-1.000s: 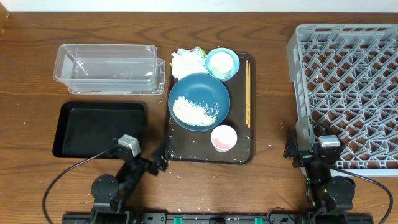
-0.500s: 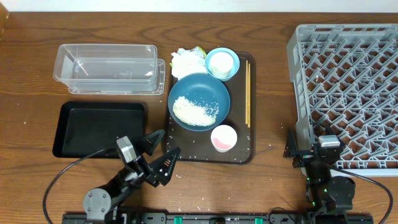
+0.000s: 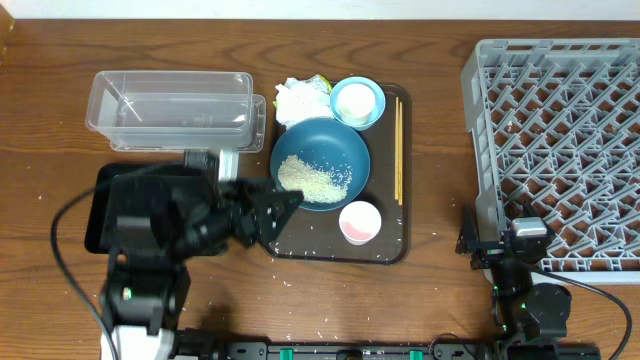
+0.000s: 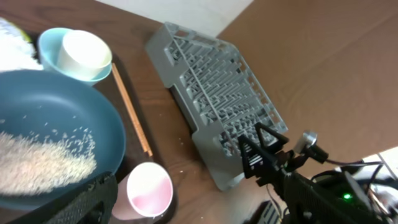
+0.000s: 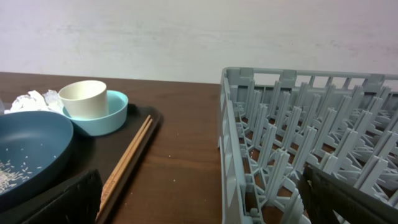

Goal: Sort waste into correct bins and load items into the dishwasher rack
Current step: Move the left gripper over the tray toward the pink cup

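Hovering the left gripper [image 3: 281, 206], jaws spread and empty, at the left rim of the large dark-blue bowl [image 3: 335, 145] holding the rice [image 3: 313, 178], and resting the right gripper [image 3: 503, 246], wide open, beside the dishwasher rack [image 3: 560, 150].

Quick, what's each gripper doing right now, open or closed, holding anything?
Left gripper: open, holding nothing, near the big blue bowl.
Right gripper: wide open, holding nothing, beside the rack.
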